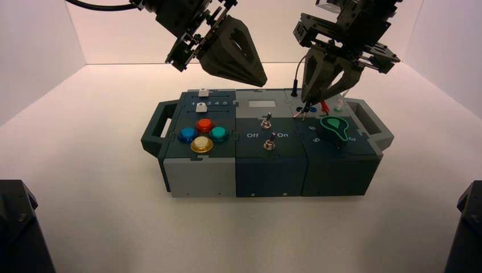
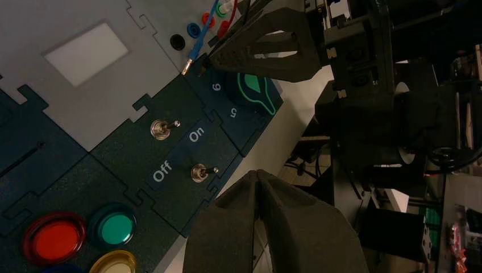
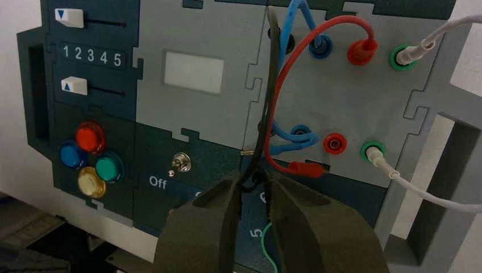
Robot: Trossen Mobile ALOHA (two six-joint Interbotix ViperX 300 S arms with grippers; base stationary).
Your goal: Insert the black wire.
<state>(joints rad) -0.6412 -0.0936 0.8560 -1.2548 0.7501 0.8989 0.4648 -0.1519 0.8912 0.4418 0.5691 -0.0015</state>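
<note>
Black wire (image 3: 266,108) rises from a socket at the box's (image 1: 199,182) far right section and runs down into the right gripper (image 3: 253,182). Going left to right: the left gripper (image 1: 258,77) hovers above the grey panel, fingers together, holding nothing; the right gripper is closing on the wire's free end near the loose red plug (image 3: 304,168). Crowding by the red and blue leads could snag or misalign the plug.

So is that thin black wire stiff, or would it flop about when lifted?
Probably floppy: the black wire bends in a loose arc up from the right tool. It looks light, being thin. Its free end would likely sway, making aiming fiddly.
</note>
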